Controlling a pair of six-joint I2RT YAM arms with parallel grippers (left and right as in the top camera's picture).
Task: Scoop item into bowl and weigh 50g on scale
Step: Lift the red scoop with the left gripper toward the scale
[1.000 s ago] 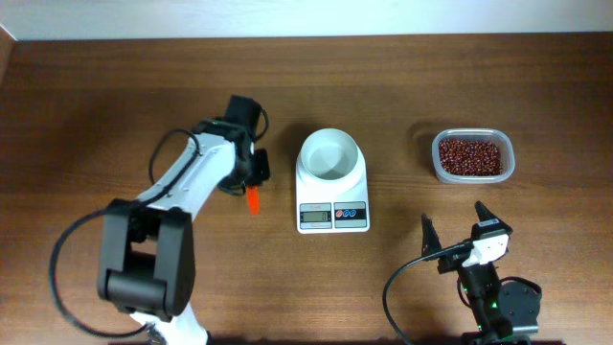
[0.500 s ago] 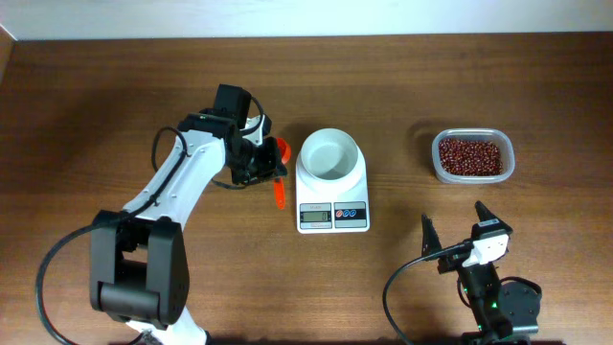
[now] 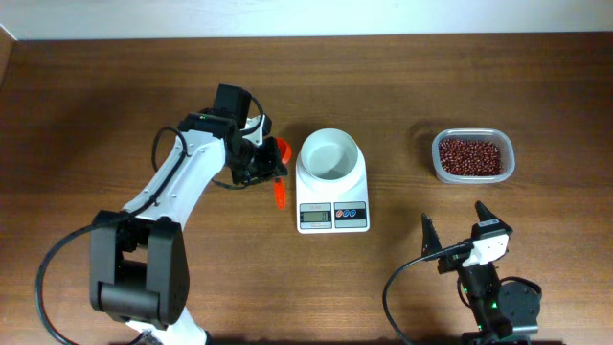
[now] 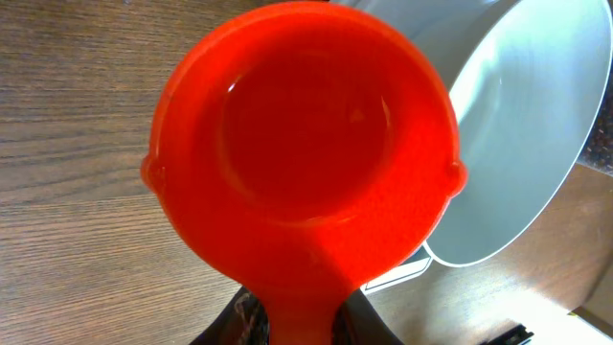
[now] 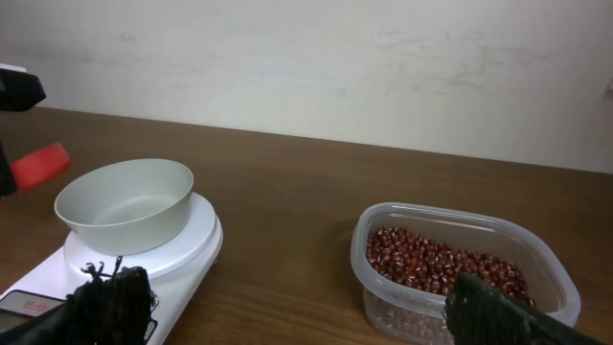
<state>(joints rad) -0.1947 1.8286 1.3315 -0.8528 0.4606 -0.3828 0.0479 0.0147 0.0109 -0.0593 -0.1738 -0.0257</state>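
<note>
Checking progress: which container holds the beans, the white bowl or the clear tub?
The clear tub at the right holds the beans; the white bowl on the scale is empty.

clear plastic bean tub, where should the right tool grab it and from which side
Probably the near wall of the clear rounded-rectangular plastic tub, pinched from above across its thin rim: the top is open and the right tool sits on that side.

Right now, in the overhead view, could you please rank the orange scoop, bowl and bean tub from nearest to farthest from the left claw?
1. Orange scoop, held in the left claw.
2. Bowl, on the scale, just right of it.
3. Bean tub, far right.
</note>
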